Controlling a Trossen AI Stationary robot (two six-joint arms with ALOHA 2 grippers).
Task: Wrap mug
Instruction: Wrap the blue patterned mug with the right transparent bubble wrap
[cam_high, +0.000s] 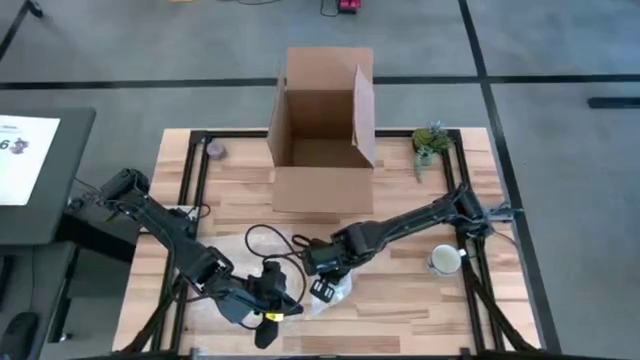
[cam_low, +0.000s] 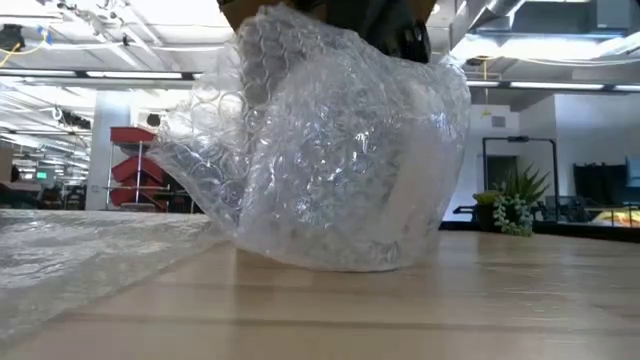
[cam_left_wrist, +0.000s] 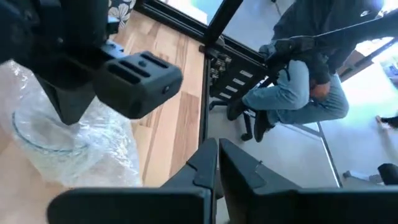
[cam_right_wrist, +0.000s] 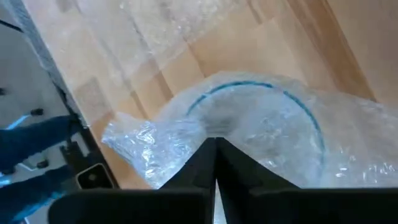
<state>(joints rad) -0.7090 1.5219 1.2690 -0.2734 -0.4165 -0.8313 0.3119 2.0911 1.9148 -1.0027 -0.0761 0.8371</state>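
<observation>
Bubble-wrapped mug (cam_right_wrist: 261, 130) | blue rim visible | right end effector (cam_right_wrist: 216, 149) pinching wrap

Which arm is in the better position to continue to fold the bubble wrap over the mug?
The right arm. Its hand is at the bubble wrap, fingers shut on a fold of it just above the covered mug. The left hand is shut and empty, beside the bundle near the table's front edge.
</observation>
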